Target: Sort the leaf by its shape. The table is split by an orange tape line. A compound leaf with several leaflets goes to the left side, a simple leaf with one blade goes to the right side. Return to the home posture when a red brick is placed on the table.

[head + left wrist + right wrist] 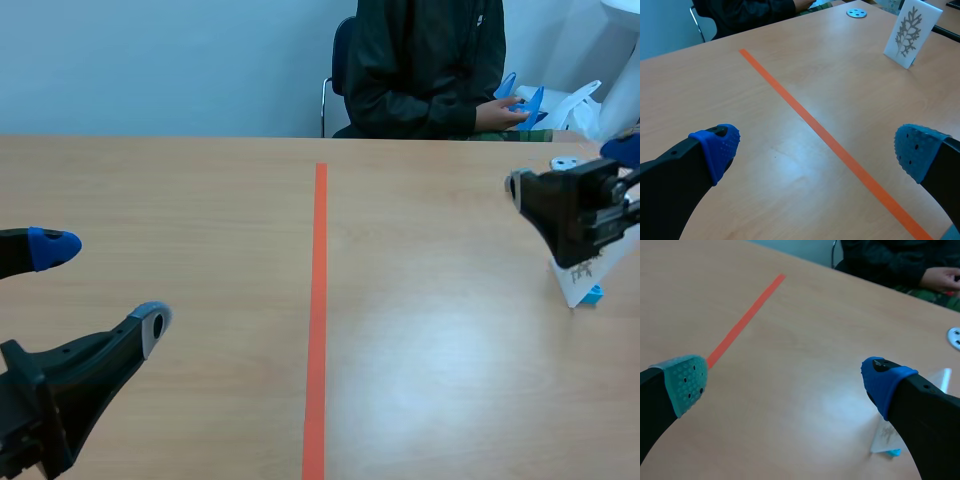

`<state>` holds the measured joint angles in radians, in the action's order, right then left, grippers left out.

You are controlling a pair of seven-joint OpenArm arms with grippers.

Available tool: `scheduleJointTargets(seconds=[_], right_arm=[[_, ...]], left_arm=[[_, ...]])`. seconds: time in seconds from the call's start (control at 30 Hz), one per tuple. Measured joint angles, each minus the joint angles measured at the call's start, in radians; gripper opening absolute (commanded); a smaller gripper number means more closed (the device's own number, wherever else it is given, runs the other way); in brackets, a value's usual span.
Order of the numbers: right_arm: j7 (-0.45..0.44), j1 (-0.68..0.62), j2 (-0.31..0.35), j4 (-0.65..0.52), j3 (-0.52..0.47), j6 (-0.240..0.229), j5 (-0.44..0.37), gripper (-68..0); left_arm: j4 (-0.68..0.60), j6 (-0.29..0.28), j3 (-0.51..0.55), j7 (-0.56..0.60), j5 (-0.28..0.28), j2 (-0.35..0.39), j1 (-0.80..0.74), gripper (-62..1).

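Scene view: one orange tape line [319,300] runs from near to far down the middle of one wooden table [430,340]. The left gripper [100,285] sits low at the near left, its two fingers spread wide apart and holding nothing. The right gripper [568,170] hangs at the right edge, also holding nothing, though here its fingers are too foreshortened to read. Just behind it stands one white leaf card [580,275] on a small blue foot, well to the right of the tape. One small round disc [565,162] lies farther back on the right side. One person in a dark jacket [425,60] sits at the far edge, a hand [497,112] holding blue pieces.

Left wrist view: the two blue pads [717,147] stand far apart with bare table between them, and the tape line crosses that gap. Ahead, on the far right, the single card stands upright, showing a grey sprig with many small leaflets. The disc lies beyond it.

Right wrist view: the jaws are wide apart, one grey-green pad [687,382] and one blue, with nothing between them. The card stands just beside the blue-tipped finger, partly hidden behind it, apart from the pad. The disc lies near the far right edge.
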<state>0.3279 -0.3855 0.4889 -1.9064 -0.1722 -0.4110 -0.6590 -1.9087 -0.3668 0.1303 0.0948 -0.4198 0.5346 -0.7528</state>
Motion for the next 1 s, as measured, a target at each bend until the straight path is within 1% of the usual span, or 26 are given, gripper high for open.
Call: scheduleJointTargets(seconds=[0.13,0.23,0.33,0.47,1.0], right_arm=[[0.002,-0.093,-0.037,-0.028,0.034,-0.006,0.0,-3.7],[0.011,-0.142,-0.063,-0.03,0.037,-0.008,0.0,-3.7],[0.011,-0.175,-0.065,-0.039,0.037,-0.008,0.0,-3.7],[0.01,-0.222,-0.065,-0.082,0.037,-0.008,0.0,-3.7],[-0.005,-0.227,-0.064,-0.091,0.037,-0.008,0.004,-3.7]], left_arm=[[0.0,0.0,0.0,0.0,0.0,0.0,0.0,1.4],[0.0,0.0,0.0,0.0,0.0,0.0,0.0,1.4],[0.0,0.0,0.0,-0.001,0.0,0.0,0.0,1.4],[0.0,0.0,0.0,-0.007,0.0,0.0,0.0,1.4],[0.0,0.0,0.0,-0.008,0.0,0.0,0.0,1.4]])
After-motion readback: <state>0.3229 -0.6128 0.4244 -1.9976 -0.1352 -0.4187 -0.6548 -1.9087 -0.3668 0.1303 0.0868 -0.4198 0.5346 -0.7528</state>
